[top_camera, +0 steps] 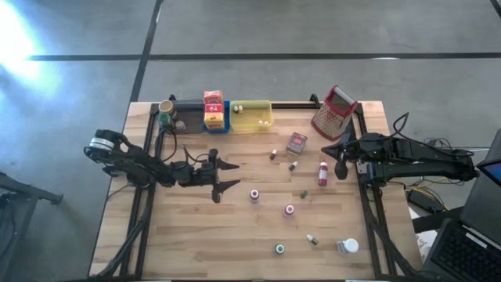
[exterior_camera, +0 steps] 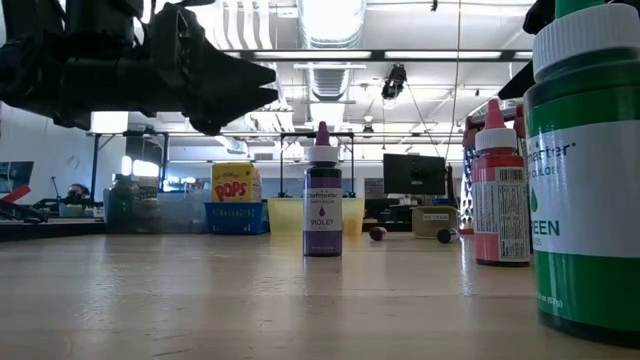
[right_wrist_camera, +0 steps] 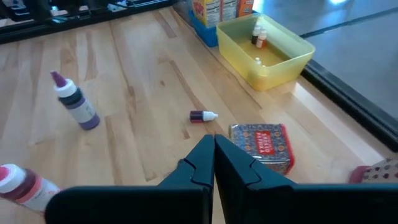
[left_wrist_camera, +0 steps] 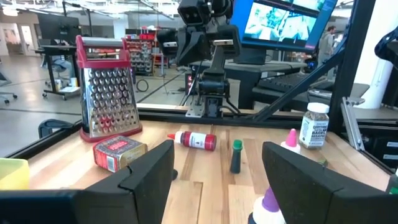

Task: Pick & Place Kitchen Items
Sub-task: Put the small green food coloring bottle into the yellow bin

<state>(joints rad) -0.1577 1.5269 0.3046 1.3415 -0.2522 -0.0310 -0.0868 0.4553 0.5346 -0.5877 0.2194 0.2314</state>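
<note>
A green-labelled bottle [exterior_camera: 585, 170] is cut off by the low view's right edge. 2 tiny bottles in the yellow tray [top_camera: 250, 117] are too small to identify from above.

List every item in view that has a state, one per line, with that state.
left claw: open, empty, above the table
right claw: shut, empty
grater: upright
violet bottle: upright, capped
red bottle: lying on its side
red tin: lying flat, closed
yellow tray: holds small bottles
blue tray: holds an upright box
</note>
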